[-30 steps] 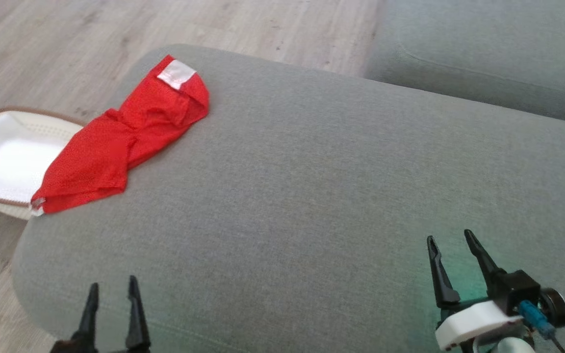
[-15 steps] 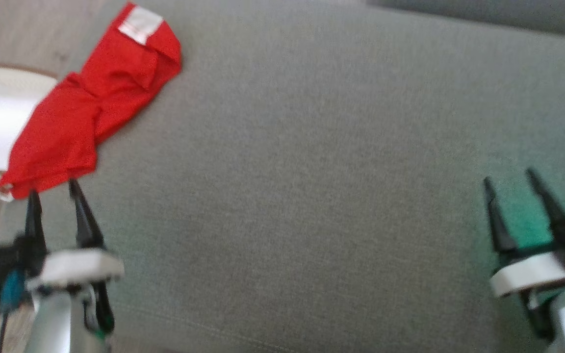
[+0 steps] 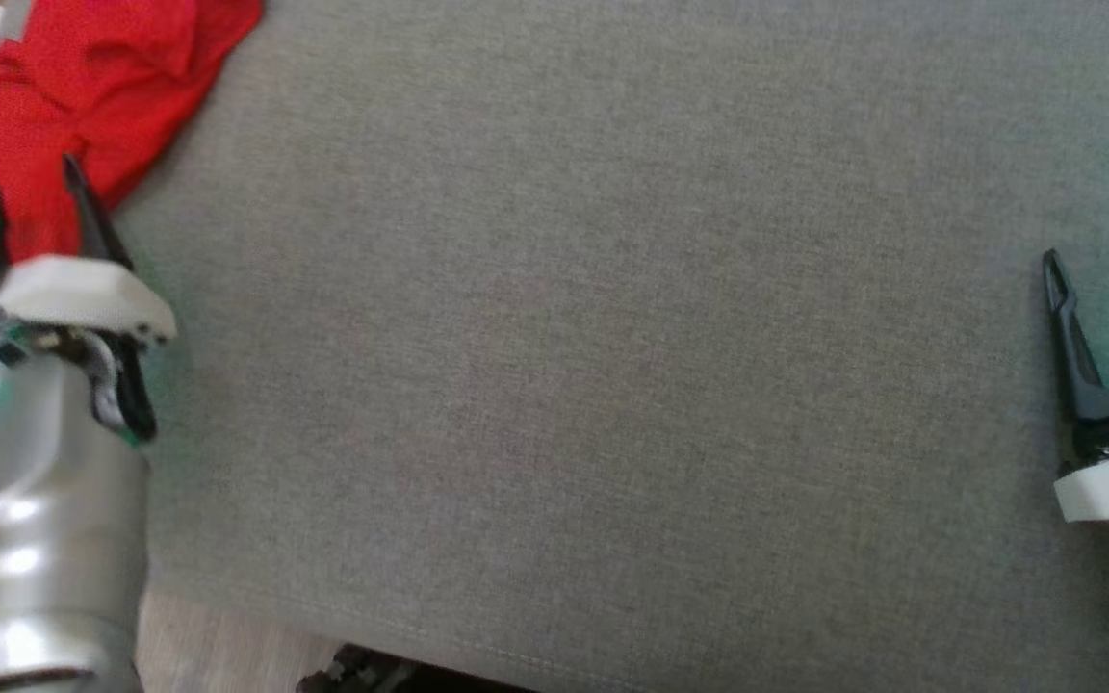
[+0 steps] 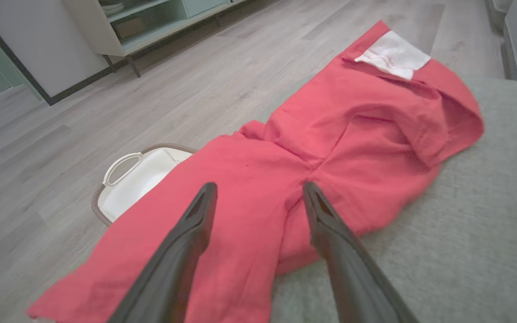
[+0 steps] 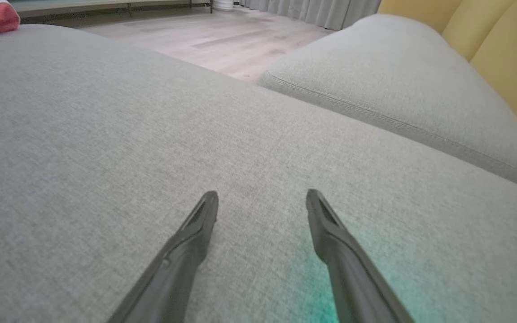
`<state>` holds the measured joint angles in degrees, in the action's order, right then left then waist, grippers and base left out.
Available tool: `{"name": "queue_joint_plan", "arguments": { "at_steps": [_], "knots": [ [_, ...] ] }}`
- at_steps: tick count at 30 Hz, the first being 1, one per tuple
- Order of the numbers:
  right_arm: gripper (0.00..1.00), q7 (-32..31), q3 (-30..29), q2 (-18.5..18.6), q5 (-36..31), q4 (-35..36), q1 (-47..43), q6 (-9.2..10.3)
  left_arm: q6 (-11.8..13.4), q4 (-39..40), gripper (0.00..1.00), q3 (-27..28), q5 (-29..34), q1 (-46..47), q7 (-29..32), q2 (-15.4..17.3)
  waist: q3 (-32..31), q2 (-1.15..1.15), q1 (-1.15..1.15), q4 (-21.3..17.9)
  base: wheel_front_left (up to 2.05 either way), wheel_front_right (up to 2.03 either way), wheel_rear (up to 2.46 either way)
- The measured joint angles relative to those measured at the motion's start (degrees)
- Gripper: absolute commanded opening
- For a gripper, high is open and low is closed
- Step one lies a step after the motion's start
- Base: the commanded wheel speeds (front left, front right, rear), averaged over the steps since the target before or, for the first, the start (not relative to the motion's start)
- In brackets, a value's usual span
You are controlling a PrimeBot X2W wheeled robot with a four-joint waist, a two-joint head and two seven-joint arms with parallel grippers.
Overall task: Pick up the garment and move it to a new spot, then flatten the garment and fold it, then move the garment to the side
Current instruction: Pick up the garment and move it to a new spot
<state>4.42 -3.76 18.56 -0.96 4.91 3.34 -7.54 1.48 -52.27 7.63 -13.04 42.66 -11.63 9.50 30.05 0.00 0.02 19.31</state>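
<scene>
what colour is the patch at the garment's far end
White, on the red garment; the patch shows best in the left wrist view.

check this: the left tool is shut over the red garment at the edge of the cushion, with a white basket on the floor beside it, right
The left tool is open, not shut: the left wrist view shows its two fingers spread apart over the red garment. The rest holds: garment at the edge of the cushion, white basket on the floor beside it.
</scene>
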Motion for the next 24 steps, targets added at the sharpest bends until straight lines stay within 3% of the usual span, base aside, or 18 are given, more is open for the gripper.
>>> {"name": "queue_joint_plan", "arguments": {
  "at_steps": [8,9,10,11,18,24],
  "knots": [
    [1.00,-1.4,0.0,1.1,1.0,5.2,-0.4,0.00,-1.6,-11.3,1.00,-2.6,1.6,9.9,6.1,2.4,4.0,0.00,-0.01,-1.6,0.00,0.00,0.00],
    [1.00,-1.5,0.0,1.2,1.1,5.4,-0.4,0.00,-1.9,-12.2,0.77,-2.8,1.6,10.6,6.6,2.7,4.1,0.00,-0.01,-1.8,0.00,0.00,0.00],
    [1.00,-1.5,0.0,1.2,1.2,5.4,-0.4,0.00,-2.3,-13.1,0.33,-2.9,1.6,11.2,7.0,3.1,4.1,0.00,-0.01,-2.1,0.00,0.00,0.00],
    [1.00,-1.5,0.1,1.1,1.4,5.3,-0.4,0.00,-2.8,-13.9,0.00,-3.1,1.6,11.8,7.4,3.4,4.0,0.00,-0.01,-2.4,0.00,0.00,0.00],
    [1.00,0.6,1.6,-1.1,1.5,0.1,-0.2,0.00,-6.3,-16.5,0.00,-4.2,1.5,12.7,7.8,4.3,0.5,0.00,-0.01,-3.8,0.00,0.00,0.00],
    [1.00,4.0,3.9,-5.4,1.9,-6.2,-0.2,0.00,-8.6,-13.0,0.00,-7.4,1.3,12.7,6.0,4.3,-5.3,0.00,-0.02,-5.1,0.00,0.00,0.00]
  ]
}}
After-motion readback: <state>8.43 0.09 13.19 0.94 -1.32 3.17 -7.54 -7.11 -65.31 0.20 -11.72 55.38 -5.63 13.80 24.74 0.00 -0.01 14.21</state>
